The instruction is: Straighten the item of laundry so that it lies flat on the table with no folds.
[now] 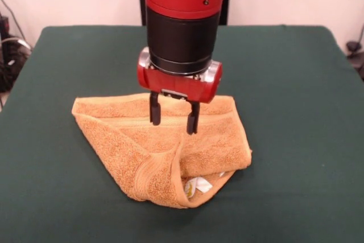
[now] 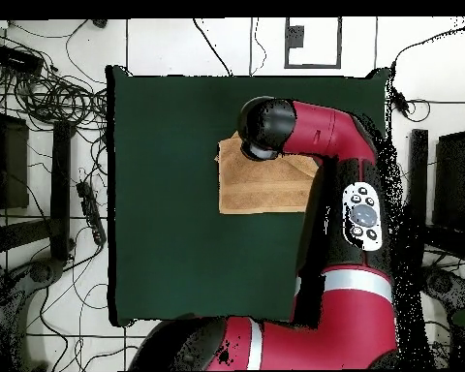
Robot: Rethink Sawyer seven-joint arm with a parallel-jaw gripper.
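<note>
The orange-tan towel (image 1: 165, 146) lies crumpled on the dark green table (image 1: 296, 112), folded over itself into a rough triangle. Its near edge curls up, and a white label (image 1: 199, 185) shows under that curl. My gripper (image 1: 173, 126) hangs straight down over the towel's far half with its two black fingers (image 1: 154, 112) apart and nothing between them. I cannot tell whether the tips touch the cloth. In the overhead view the towel (image 2: 261, 189) lies near the table's (image 2: 178, 242) upper middle, and the arm's wrist (image 2: 265, 126) covers its top edge and hides the gripper.
The red arm (image 2: 348, 194) reaches over the table's right side in the overhead view. Cables (image 2: 52, 87) and dark equipment (image 2: 9, 160) lie on the floor around the table. A cable bundle (image 1: 11, 55) shows at the front view's left edge.
</note>
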